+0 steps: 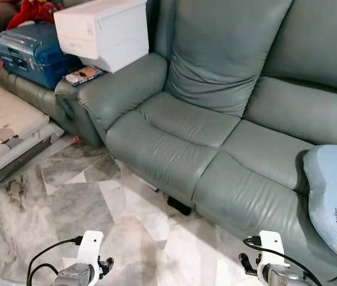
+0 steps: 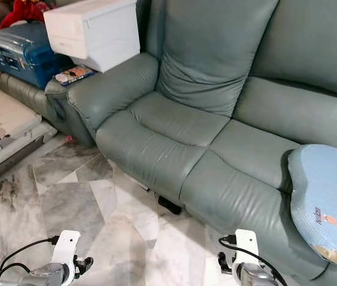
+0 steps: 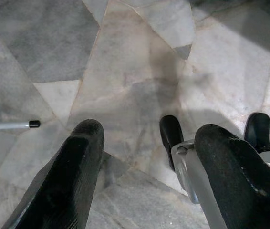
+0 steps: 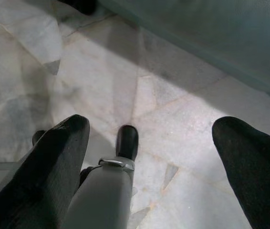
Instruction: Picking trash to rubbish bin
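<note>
A small dark object (image 1: 178,205) lies on the marble floor at the foot of the grey-green sofa (image 1: 174,143); what it is cannot be made out. A tiny red scrap (image 1: 76,140) sits on the floor by the sofa's armrest. Both arms hang low at the bottom of the eye views, over the floor in front of the sofa. My left gripper (image 3: 151,131) is open above bare marble tiles, nothing between its fingers. My right gripper (image 4: 151,125) is open too, above sunlit floor close to the sofa's base.
A white box (image 1: 103,30) and a blue case (image 1: 28,53) rest on the sofa's far left part. A blue pillow (image 1: 335,196) lies on the right seat. A low bed stands at the left. Marble floor (image 1: 91,208) spreads before me.
</note>
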Robot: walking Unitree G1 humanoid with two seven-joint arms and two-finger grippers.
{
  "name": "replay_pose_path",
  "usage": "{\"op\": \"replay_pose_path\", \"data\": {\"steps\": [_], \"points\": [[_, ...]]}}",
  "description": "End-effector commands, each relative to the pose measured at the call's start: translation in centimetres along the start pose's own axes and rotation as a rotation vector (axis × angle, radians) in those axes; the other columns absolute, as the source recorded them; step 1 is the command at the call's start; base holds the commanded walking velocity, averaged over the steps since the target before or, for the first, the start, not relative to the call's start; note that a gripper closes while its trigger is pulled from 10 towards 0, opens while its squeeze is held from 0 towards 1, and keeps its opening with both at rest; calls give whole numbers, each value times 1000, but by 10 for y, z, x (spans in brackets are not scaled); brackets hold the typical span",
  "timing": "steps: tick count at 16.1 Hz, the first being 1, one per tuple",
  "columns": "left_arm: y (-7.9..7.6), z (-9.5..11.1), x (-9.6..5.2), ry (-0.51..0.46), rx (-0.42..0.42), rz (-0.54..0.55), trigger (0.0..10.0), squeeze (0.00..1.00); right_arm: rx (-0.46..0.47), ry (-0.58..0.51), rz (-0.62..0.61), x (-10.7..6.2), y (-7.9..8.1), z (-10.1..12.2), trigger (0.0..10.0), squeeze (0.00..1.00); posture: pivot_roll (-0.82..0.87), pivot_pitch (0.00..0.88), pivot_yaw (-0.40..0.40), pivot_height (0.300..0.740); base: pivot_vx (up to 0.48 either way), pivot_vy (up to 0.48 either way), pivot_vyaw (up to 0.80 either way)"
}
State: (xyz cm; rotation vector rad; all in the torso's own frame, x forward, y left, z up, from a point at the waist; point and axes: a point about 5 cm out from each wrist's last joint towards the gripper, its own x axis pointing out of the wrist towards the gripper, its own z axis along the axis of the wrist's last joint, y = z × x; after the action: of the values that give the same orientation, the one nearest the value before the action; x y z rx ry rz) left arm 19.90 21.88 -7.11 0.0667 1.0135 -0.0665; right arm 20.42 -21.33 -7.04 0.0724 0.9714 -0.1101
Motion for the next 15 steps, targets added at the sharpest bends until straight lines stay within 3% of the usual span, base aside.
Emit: {"op": "replay_pose_path", "data": {"steps": [1,15], "points": [[2,1,0,2,16,-3,10000,0,-13,11,-2,0,1,0,10000,0,14,47,37,740,0,0,0],[2,2,0,-11,28,-2,10000,0,-46,27,-6,0,1,0,10000,0,14,42,38,740,0,0,0]]}}
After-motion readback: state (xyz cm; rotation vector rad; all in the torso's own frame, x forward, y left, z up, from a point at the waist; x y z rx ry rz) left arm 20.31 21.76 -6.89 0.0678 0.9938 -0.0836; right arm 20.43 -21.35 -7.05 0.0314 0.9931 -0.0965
